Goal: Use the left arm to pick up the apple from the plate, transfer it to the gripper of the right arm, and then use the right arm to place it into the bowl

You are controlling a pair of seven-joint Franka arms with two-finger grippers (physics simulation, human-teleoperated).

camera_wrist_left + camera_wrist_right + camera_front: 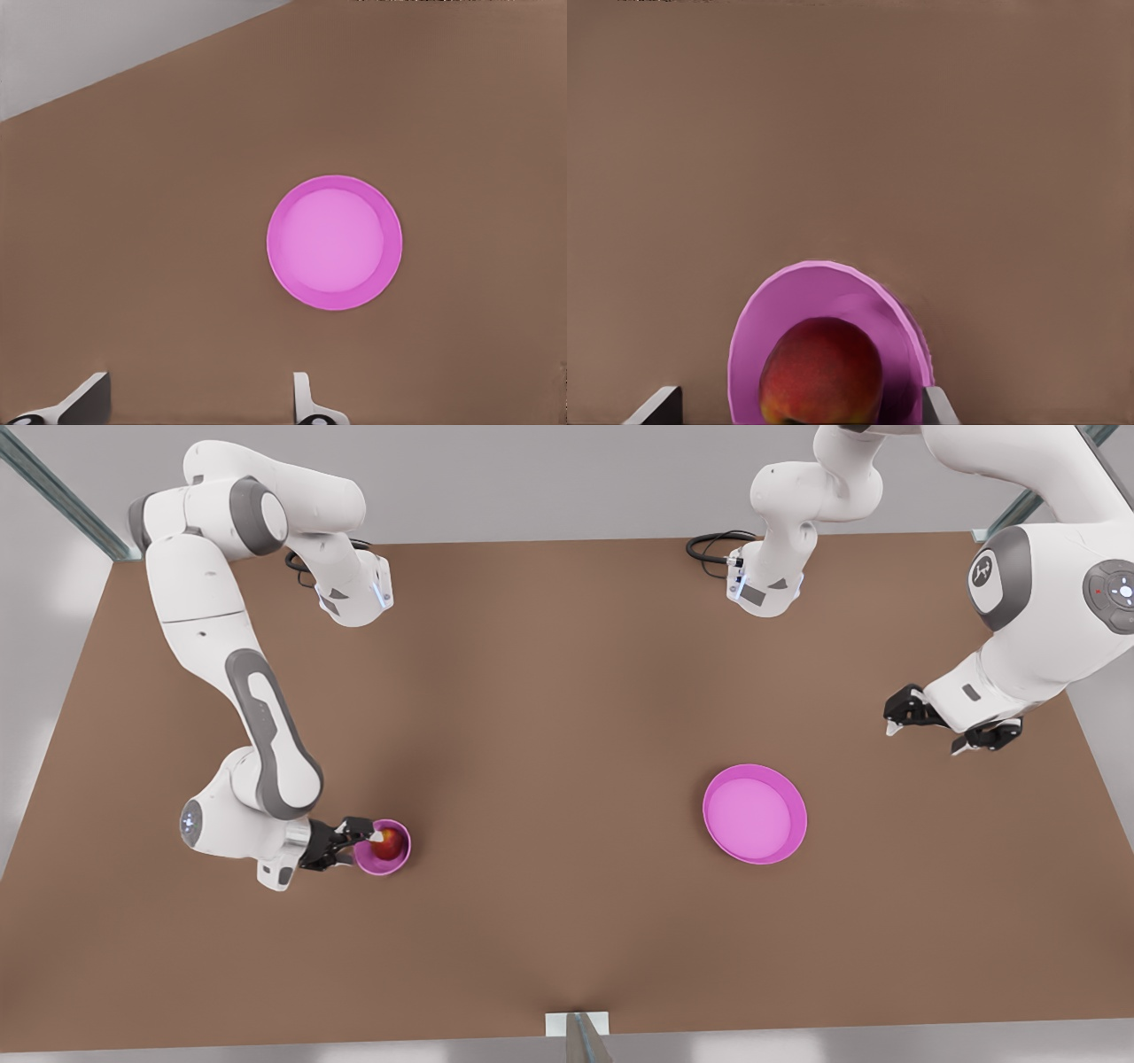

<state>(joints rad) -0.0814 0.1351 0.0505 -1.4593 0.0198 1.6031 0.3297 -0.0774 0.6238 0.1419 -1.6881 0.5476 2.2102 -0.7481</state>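
The small red apple (387,844) (821,372) lies inside the deep pink bowl (403,856) (824,279) at the front view's left. My right gripper (365,848) (796,409) hangs open just over the bowl. Its fingers stand on either side of the apple, wider than it and not touching it. The wide pink plate (755,813) (335,242) sits bare at the front view's right. My left gripper (926,738) (195,403) waits open, holding nothing, raised above the table beyond the plate towards the right edge.
Both arm bases stand at the table's back edge with black cables (713,545) beside them. A metal post (580,1036) stands at the middle of the front edge. Bare brown tabletop (549,779) lies between bowl and plate.
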